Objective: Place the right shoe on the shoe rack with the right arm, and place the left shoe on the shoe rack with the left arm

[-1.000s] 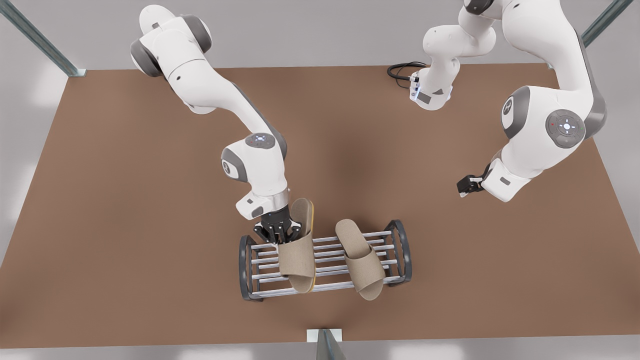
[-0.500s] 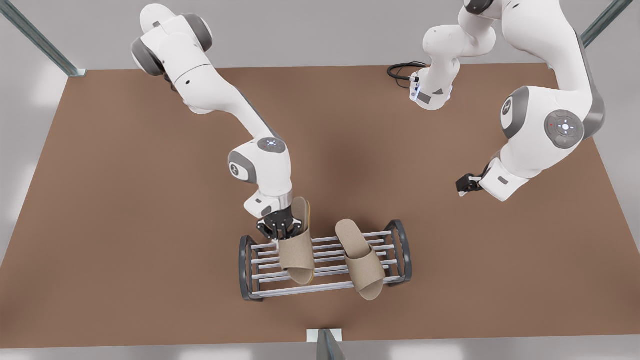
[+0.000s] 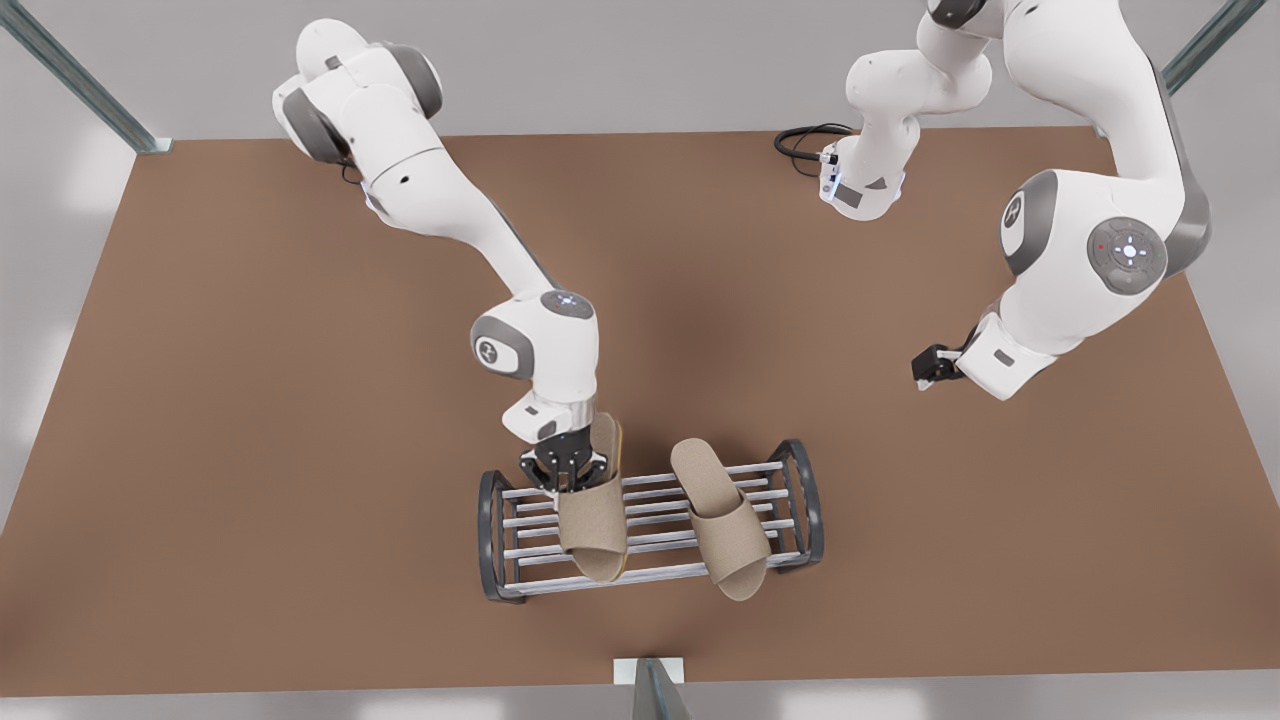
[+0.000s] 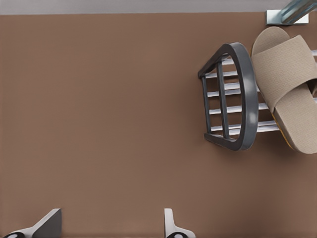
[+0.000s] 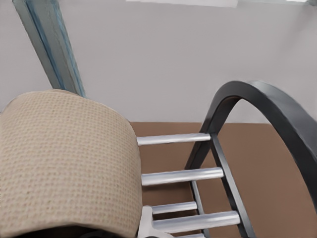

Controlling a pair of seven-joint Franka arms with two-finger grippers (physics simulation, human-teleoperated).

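Clamped on the right shoe [image 3: 592,520], the right gripper [image 3: 566,472] holds it tilted over the rack [image 3: 488,545], left of the left shoe [image 3: 722,520]; release looks next. Parted, the left gripper [image 3: 926,372] waits far right.

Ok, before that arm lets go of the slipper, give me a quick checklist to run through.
1. Right gripper gripping the right shoe: ok.
2. Right shoe above the shoe rack: ok.
3. Right shoe level with the bars: not ok, it is tilted, sole edge showing.
4. Right shoe touching the bars: cannot tell.
5. Left shoe resting on the rack, apart from the right shoe: ok.
6. Left gripper open, waiting away from the rack: ok.
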